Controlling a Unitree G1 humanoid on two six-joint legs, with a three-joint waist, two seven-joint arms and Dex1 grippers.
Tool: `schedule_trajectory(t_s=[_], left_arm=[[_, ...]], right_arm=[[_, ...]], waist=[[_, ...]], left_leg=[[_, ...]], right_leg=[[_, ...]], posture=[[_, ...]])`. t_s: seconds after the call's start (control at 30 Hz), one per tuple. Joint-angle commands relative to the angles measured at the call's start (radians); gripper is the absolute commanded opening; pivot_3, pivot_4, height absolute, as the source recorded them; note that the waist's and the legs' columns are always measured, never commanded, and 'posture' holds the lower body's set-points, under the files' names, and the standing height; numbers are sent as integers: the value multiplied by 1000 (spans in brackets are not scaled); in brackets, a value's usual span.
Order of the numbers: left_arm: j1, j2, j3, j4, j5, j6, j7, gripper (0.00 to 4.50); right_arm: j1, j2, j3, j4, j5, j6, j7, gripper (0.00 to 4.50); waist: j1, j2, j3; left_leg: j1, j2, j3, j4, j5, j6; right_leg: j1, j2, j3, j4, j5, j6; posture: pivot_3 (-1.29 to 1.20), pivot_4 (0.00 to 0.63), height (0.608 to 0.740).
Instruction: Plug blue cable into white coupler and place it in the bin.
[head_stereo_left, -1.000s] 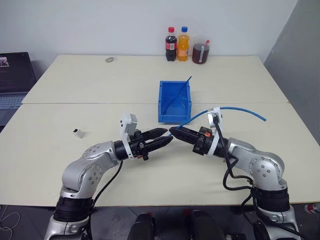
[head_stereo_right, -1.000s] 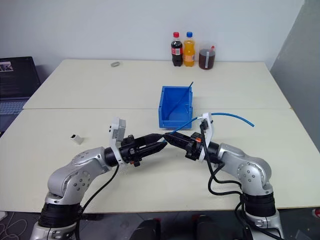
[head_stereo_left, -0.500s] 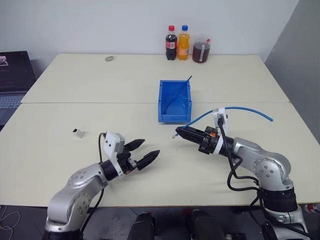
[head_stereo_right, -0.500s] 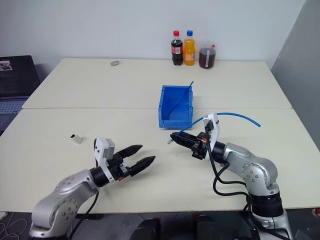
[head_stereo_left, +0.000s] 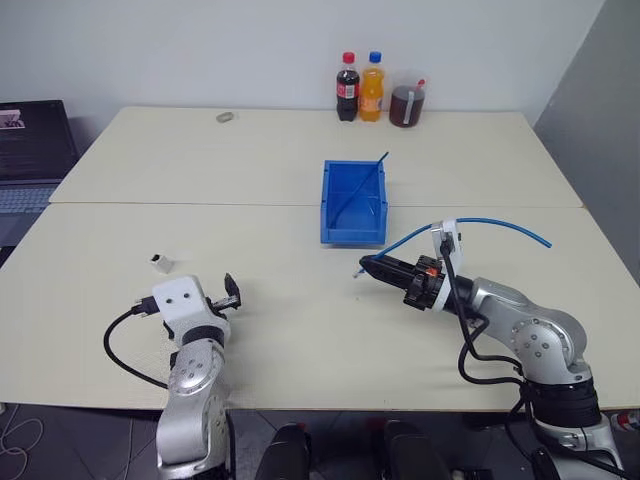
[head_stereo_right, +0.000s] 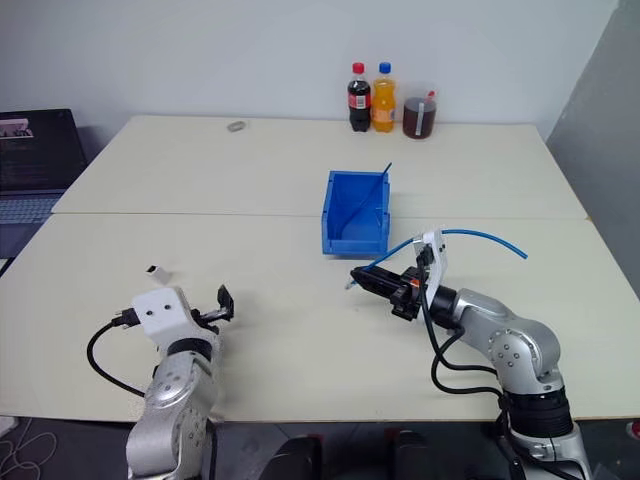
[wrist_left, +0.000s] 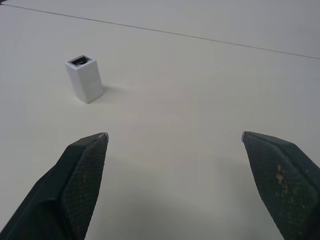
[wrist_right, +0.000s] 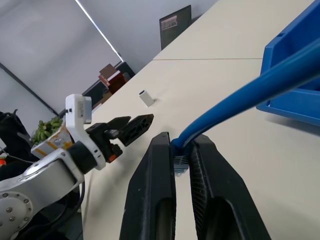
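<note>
Cable (head_stereo_left: 470, 222) in light blue sits pinched at its plug end between the closed fingers of the right gripper (head_stereo_left: 365, 266), right of centre in the head view, its free length arching off to the right. The bin (head_stereo_left: 353, 201) stands just above it, at centre. A moment ago the two grippers met tip to tip; since then the left gripper (wrist_left: 175, 142) has swung away to the lower left and spread wide, empty, now facing the coupler (wrist_left: 84, 79) standing upright on the table (head_stereo_left: 280, 300), apparently to fetch it.
</note>
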Motion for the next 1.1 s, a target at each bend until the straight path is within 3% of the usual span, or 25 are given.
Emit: schedule_trajectory(t_s=[0.03, 0.33, 1.1], left_arm=[[-120, -32, 70, 86, 15, 11, 123, 4500], [-329, 6, 176, 278, 20, 10, 253, 4500], [-517, 175, 260, 631, -15, -115, 261, 4500]], right_arm=[[-25, -10, -18, -11, 6, -11, 21, 107], [-28, -15, -18, -14, 7, -11, 21, 107], [-19, -15, -21, -29, 13, -5, 8, 107]], waist=[[-1, 0, 0], [-3, -1, 0], [-3, -1, 0]], left_leg=[[0, 0, 0, 0, 0, 0], [-1, -1, 0, 1, 0, 0], [-1, -1, 0, 2, 0, 0]], right_leg=[[0, 0, 0, 0, 0, 0], [0, 0, 0, 0, 0, 0], [0, -1, 0, 0, 1, 1]], posture=[[0, 150, 740], [0, 150, 740], [0, 150, 740]])
